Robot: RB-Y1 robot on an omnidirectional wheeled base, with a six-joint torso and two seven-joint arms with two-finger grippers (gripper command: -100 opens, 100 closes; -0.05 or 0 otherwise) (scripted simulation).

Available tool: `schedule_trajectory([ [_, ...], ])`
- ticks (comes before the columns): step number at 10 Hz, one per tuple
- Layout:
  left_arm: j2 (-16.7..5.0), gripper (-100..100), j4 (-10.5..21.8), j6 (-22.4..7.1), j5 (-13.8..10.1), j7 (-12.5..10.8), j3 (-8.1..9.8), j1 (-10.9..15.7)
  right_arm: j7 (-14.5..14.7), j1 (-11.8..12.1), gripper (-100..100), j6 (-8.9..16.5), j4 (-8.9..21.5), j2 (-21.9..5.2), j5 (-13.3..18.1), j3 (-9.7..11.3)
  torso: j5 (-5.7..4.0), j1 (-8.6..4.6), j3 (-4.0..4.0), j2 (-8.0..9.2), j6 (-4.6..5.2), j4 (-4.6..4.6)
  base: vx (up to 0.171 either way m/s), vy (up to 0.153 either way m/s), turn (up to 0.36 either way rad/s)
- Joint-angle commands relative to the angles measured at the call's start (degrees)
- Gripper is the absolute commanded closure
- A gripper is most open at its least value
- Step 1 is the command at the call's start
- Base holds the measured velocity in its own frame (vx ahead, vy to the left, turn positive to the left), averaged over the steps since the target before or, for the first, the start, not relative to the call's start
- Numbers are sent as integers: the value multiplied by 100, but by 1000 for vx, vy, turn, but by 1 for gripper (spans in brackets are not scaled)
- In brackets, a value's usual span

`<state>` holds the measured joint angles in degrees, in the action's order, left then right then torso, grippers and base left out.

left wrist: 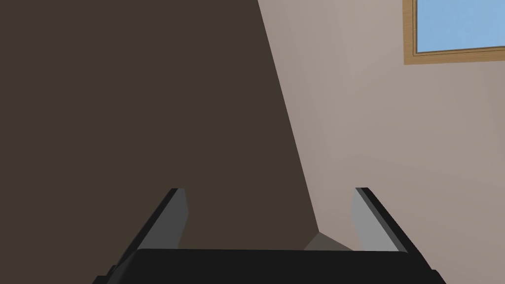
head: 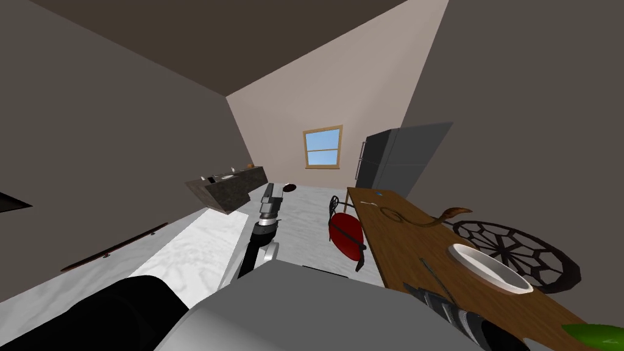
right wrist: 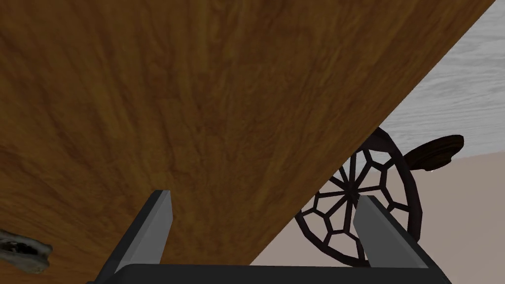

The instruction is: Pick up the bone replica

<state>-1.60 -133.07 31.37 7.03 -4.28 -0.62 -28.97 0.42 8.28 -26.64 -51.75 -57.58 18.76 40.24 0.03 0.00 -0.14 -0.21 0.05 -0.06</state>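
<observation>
Right gripper (right wrist: 261, 197), fingers spread and empty, poised over the wooden table (right wrist: 197, 98) at the robot's two o'clock, apparently ready for the grey bone replica (right wrist: 22, 252) lying just outside one finger; left gripper (left wrist: 269, 190), likewise spread, held toward twelve o'clock, seemingly clear.

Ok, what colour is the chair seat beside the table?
Red, with a dark frame; the chair shows best in the head view.

Grained wood table (right wrist: 207, 88); marbled floor (head: 201, 244)
</observation>
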Motion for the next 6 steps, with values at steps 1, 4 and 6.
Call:
schedule_trajectory([
  [1, 0, 0, 0, 0, 0, 0, 0, 0, -96, -45, -100, -13, 282, -208, -23, 129, 0, 0, 0, 0, 0, 0, 107, 7, 28],
  [4, 0, 0, 0, 0, 0, 0, 0, 0, -146, -79, -100, -28, 498, -300, -44, 223, -1, -1, 9, 16, 0, 3, 57, -2, 12],
  [6, 0, 0, 0, 0, 0, 0, 0, 0, -258, -115, -100, -63, 951, -420, -101, 399, -1, -11, -2, -7, -1, 0, 142, -38, 23],
])
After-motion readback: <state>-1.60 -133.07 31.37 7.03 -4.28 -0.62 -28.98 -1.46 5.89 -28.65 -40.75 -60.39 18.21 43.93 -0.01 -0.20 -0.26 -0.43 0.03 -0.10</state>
